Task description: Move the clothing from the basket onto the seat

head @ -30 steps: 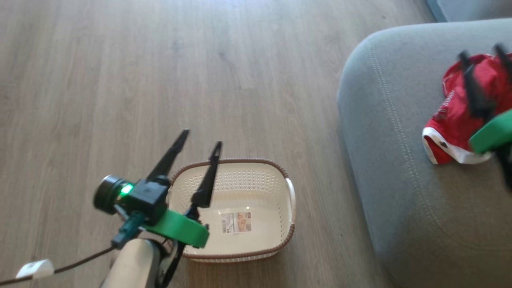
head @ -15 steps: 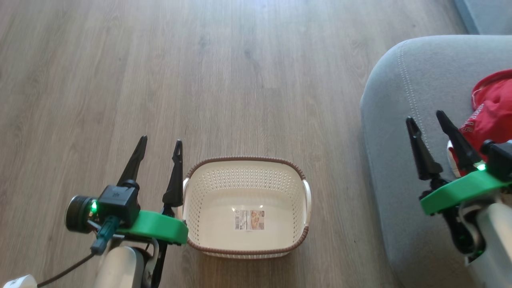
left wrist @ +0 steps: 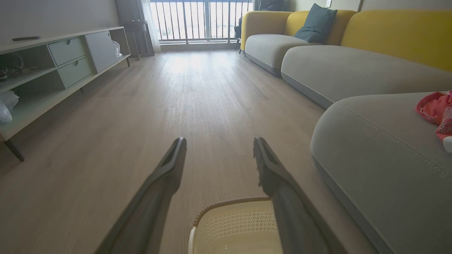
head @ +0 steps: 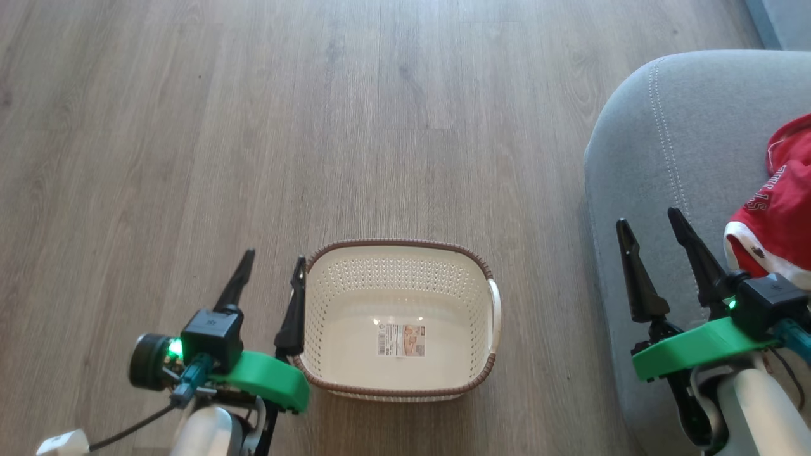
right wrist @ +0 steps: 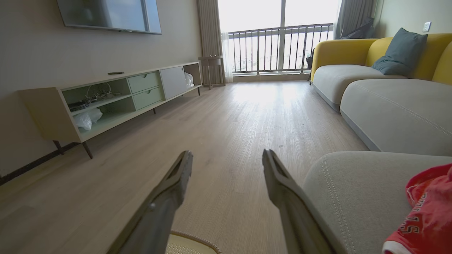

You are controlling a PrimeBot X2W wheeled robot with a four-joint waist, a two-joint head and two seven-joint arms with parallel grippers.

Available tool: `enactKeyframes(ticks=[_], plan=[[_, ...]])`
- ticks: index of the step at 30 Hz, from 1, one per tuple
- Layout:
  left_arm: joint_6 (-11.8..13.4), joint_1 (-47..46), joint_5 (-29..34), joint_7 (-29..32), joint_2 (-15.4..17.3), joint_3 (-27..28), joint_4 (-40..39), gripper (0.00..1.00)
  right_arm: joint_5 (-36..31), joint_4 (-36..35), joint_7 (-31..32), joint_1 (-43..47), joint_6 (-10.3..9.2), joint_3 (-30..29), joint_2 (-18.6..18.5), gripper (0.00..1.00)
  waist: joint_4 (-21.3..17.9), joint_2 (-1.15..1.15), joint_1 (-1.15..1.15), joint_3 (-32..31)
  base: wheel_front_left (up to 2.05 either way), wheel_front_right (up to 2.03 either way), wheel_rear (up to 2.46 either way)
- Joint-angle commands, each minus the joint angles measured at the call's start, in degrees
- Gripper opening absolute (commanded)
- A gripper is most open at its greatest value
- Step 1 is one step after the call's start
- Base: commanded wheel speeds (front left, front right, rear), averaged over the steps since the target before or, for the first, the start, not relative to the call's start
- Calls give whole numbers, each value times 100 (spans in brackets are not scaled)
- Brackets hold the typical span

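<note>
The clothing (head: pixel 782 206) lies on the seat (head: pixel 665 158) just right of the spread-open right gripper (head: pixel 647 218).

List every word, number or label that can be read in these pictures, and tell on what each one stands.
"LLS", probably: white letters on the red clothing lying on the seat. The start of the word is hidden in a fold.
Label sticker on the floor of the basket: printed lines and what looks like a barcode, too small to read.
Nothing else is legible.
</note>
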Motion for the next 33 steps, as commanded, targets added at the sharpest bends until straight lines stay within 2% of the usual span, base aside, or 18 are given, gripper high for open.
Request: enactKeyframes(ticks=[1,10,22,33], plan=[[-121,-105,-184,-29,-6,113,-42,100,-99,-222,-53,14,-1,32,41,100,-9,0,0,-8,0,0,0],[-194,-191,88,-29,-6,118,-23,100,-263,-435,-53,45,-1,-163,216,100,-36,0,0,34,0,0,0],[-153,-222,43,-29,-6,180,-138,100,-304,-536,-53,52,-1,-224,243,100,-52,0,0,67,0,0,0],[-527,-182,-270,-29,-6,306,-358,100,-304,-439,-53,44,-1,-208,227,100,-51,0,0,94,0,0,0]])
